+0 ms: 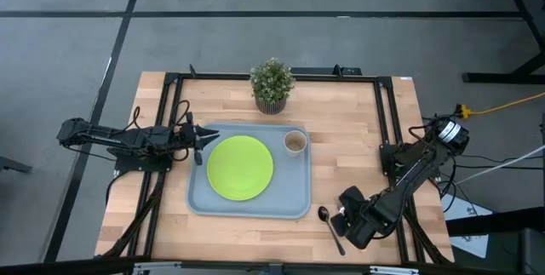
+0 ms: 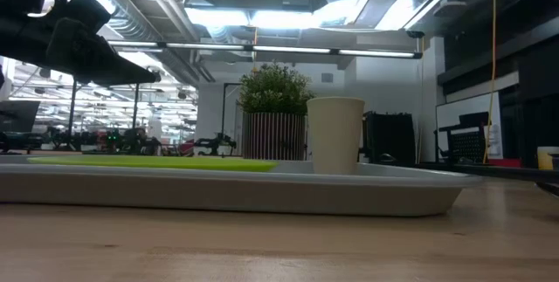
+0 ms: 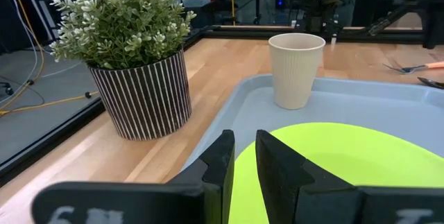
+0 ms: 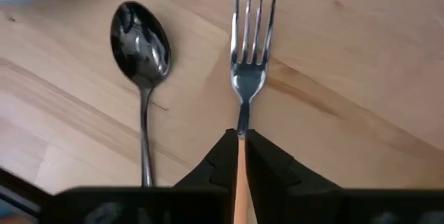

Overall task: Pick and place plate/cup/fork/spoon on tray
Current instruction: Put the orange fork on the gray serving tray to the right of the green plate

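Observation:
The grey-blue tray lies mid-table and bears the lime-green plate and the beige cup, which stands upright in its far right corner. The dark spoon and the fork lie side by side on the wood right of the tray. My right gripper is over them at the near right, shut on the fork. My left gripper is shut and empty over the tray's left edge. My right gripper pinches the fork's orange handle between its two fingers, just behind the silver neck. The fingers come from above, pointing down, with the handle running back between them. The tines point away over the wood; whether the fork is lifted clear, I cannot tell.
A potted plant in a striped pot stands on the table behind the tray's far edge. A dark frame rail runs along the table's right side, and another along the left. Bare wood lies between tray and spoon.

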Controlling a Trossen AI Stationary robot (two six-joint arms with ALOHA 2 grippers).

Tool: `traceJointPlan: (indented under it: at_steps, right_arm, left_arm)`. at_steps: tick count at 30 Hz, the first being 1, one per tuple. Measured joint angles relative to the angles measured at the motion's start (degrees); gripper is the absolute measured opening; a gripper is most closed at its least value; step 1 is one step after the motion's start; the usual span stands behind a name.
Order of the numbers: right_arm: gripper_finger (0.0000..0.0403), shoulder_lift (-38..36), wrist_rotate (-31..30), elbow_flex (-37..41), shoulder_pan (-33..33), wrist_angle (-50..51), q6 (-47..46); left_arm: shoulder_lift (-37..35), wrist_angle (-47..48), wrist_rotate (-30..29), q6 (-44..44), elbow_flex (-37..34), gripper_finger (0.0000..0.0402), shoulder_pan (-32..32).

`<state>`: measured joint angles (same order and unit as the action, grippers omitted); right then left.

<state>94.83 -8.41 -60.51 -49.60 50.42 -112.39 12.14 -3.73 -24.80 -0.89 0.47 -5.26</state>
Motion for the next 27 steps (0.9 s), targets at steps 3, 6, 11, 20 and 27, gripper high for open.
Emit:
traceJointPlan:
  at_steps: [3,6,11,20,27]
  right_arm:
    - [0.0029,0.5,0.0,0.0,0.0,-0.8,0.0]
    - [0.0028,1.6,0.0,0.0,0.0,-0.8,0.1]
    - [0.0028,3.8,0.2,0.0,0.0,-1.1,0.3]
    - [0.0028,4.9,0.5,0.0,0.0,-4.5,0.3]
    - [0.0046,4.9,0.5,0.0,0.0,-4.5,-0.4]
  left_arm:
    - [0.0,0.0,0.0,0.0,0.0,0.0053,0.0]
    - [0.0,0.0,0.0,0.0,0.0,0.0053,0.0]
    - [0.0,0.0,0.0,0.0,0.0,0.0053,0.0]
    - [0.0,0.0,0.0,0.0,0.0,0.0053,0.0]
    - [0.0,0.0,0.0,0.0,0.0,0.0053,0.0]
